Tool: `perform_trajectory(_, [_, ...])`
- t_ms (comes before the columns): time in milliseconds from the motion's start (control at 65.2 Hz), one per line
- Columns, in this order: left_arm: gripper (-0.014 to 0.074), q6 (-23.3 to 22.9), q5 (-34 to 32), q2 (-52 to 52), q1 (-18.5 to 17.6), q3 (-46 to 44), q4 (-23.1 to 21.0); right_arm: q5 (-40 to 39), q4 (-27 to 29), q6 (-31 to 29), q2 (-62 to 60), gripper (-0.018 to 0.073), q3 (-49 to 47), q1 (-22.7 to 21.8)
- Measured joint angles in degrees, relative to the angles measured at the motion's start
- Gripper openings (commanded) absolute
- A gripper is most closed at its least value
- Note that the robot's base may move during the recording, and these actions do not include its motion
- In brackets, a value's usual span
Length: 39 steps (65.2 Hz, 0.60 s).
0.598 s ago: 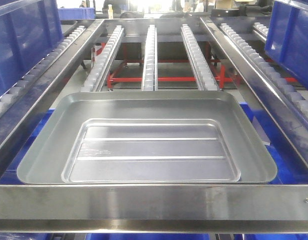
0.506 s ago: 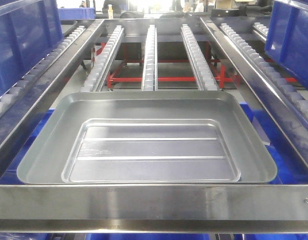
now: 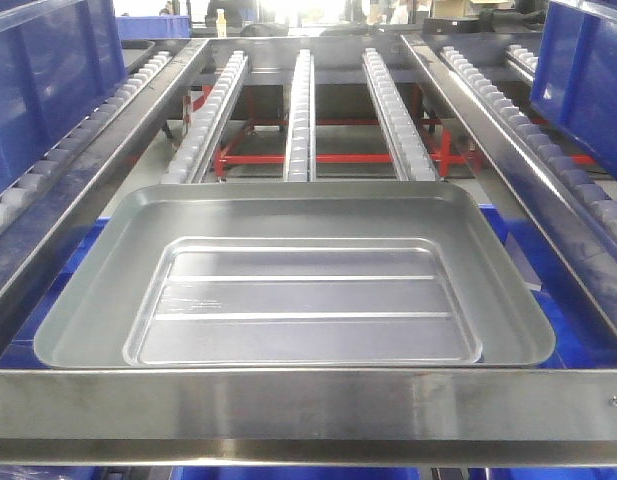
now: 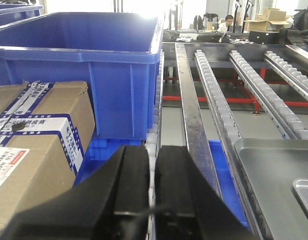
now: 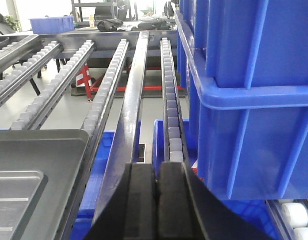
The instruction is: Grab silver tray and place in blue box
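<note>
A: Silver tray: flat at near end of roller lane, over blue plastic. Handling?

B: Probably stiff, light, slick. Best pinched by sloped rim, both sides. Left gripper, right gripper: fingers together, empty, flanking tray.

Front view overlooks silver tray; wrist views flank it
</note>
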Motion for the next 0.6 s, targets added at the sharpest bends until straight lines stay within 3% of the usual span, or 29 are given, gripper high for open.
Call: perform_trajectory(598, [0.0010,0.0,-0.3,0.0,0.0,0.0,0.0,0.0,0.0,0.0,0.0,0.0049,0.0,0.0])
